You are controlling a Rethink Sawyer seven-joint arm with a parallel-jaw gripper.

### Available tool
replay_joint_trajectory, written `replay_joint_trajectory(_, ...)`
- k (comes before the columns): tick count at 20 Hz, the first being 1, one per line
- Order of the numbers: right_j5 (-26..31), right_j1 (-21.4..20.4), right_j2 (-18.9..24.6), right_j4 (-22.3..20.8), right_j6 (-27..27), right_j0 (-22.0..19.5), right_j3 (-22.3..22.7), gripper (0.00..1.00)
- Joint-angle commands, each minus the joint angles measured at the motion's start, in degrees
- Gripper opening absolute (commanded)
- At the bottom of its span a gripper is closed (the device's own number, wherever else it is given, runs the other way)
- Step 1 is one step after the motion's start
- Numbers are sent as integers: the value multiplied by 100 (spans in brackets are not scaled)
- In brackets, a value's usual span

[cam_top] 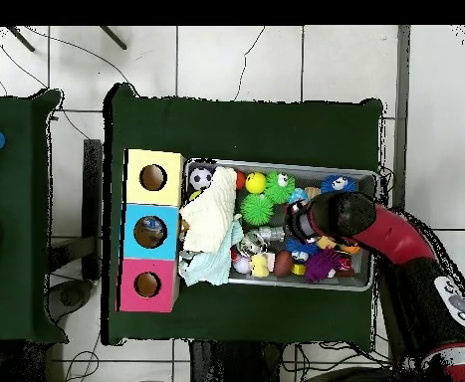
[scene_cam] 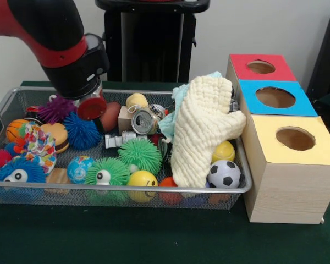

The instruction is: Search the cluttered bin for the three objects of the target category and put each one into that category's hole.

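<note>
With the gripper (scene_cam: 92, 106) low in the bin (scene_cam: 126, 188), its grip impossible to tell, it could knock the blue spiky ball (scene_cam: 81, 131) aside

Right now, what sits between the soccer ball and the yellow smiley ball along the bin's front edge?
In the front view, an orange ball and the cream cloth's lower end lie between the soccer ball and the yellow smiley ball.

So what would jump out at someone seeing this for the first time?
Probably the red and black arm reaching down into the left end of the wire bin, which is crammed with bright toys. Next, the cream knitted cloth heaped at the bin's right end, against three wooden boxes topped red, blue and yellow.
</note>
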Motion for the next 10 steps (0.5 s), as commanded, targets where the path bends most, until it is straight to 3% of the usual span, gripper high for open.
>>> replay_joint_trajectory(1,1350,41,-246,-847,-1381,-102,-1057,0)
replay_joint_trajectory(4,1986,-201,-284,-1103,-1613,-191,-1212,0)
replay_joint_trajectory(10,2403,-353,-105,-1470,-1862,-443,-1432,0)
